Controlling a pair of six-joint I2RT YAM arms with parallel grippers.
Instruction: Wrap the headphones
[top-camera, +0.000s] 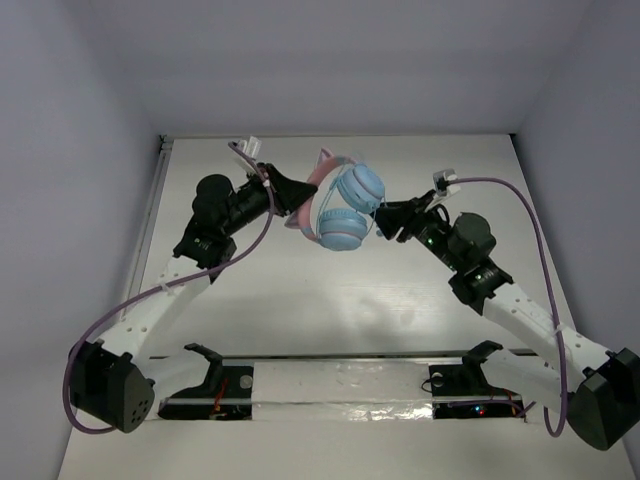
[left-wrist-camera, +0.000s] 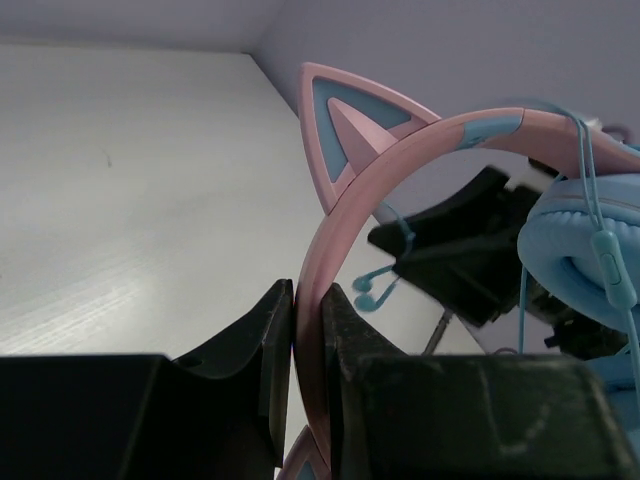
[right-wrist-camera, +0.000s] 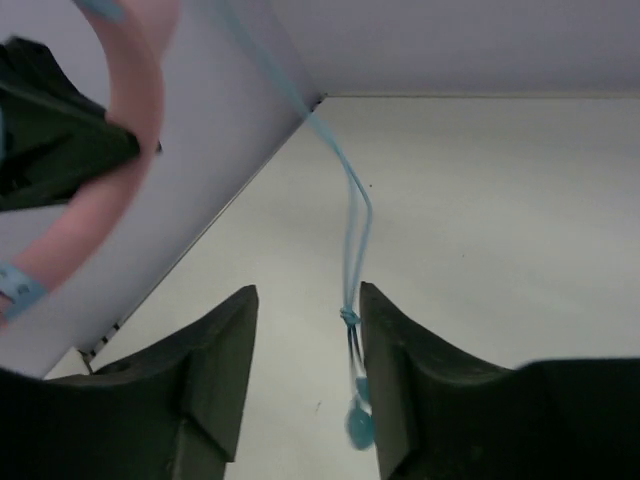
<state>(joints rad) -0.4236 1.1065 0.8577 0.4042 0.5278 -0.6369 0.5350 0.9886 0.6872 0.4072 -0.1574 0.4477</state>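
- While my left tool pinches the pink headband flat between its two fingers, I treat that arm as the anchor for the whole wrap.
- My right tool stands partly spread and holds nothing. The thin blue cable hangs down through the gap, close to the finger on the right of that view, and its end piece dangles below.
- I see the headphones lifted off the tabletop, between the two arms toward the far middle. The light-blue ear cups sit close together.
- I judge the step in hand to be catching the cable so I can wind it around the headset.
- To do it well, I would close the right tool low on the cable, near where the strands seem to join, so little loose length swings free.
- I would then keep the tension light and even, and lay each turn around the band by the cups, clear of the cat ear.
- The cable is thin and could slip sideways out of the gap as the fingers close.
- Pulling too hard could also twist the band in the left tool's grip.
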